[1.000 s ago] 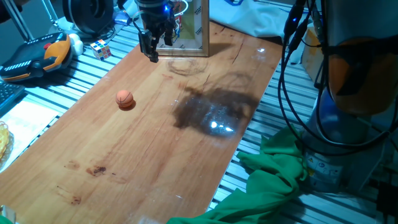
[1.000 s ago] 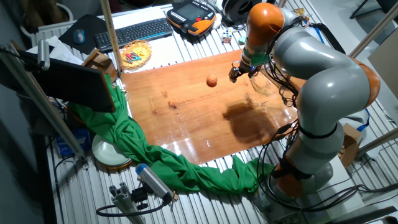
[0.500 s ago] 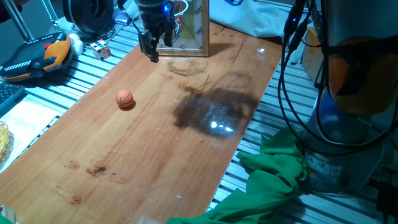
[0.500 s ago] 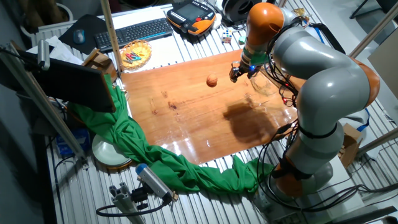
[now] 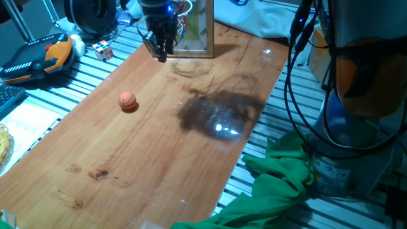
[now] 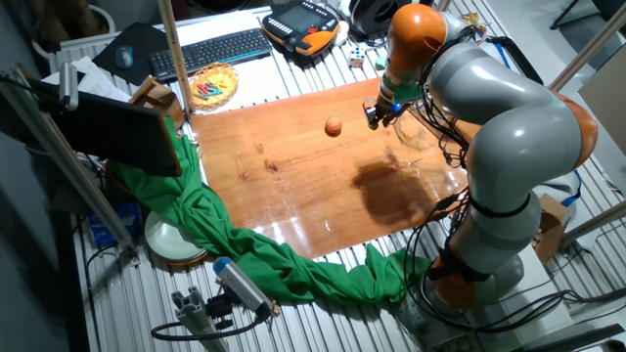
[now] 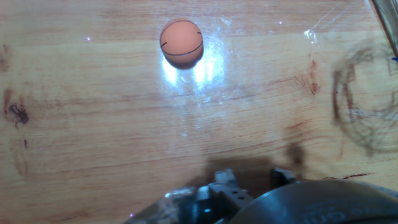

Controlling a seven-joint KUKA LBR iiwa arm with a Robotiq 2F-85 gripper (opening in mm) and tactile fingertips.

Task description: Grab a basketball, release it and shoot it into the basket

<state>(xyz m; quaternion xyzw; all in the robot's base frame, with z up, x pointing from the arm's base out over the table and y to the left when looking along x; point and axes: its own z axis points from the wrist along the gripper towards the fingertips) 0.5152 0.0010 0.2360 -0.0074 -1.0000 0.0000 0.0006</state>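
Observation:
The basketball (image 5: 128, 100) (image 6: 334, 127), small and orange with thin dark seams, rests alone on the wooden tabletop (image 5: 146, 159). In the hand view the basketball (image 7: 181, 43) sits near the top edge, well ahead of the hand. My gripper (image 5: 162, 56) (image 6: 376, 116) hangs well above the table's far end, to the right of and beyond the ball. Its fingers are partly open with nothing between them. Right behind it stands the basket (image 5: 200, 32), a light wooden-framed backboard; the hand partly hides its rim and net.
A multicoloured puzzle cube (image 5: 103, 49) and an orange-black pendant (image 5: 38, 57) lie off the table's left side. Green cloth (image 5: 280, 184) (image 6: 215, 225) hangs off the near right corner. Cables (image 5: 305, 76) and the arm's base stand to the right. A keyboard (image 6: 210, 49) lies beyond.
The gripper's fingers have come closer together and the hand has stayed in place. The ball has not moved.

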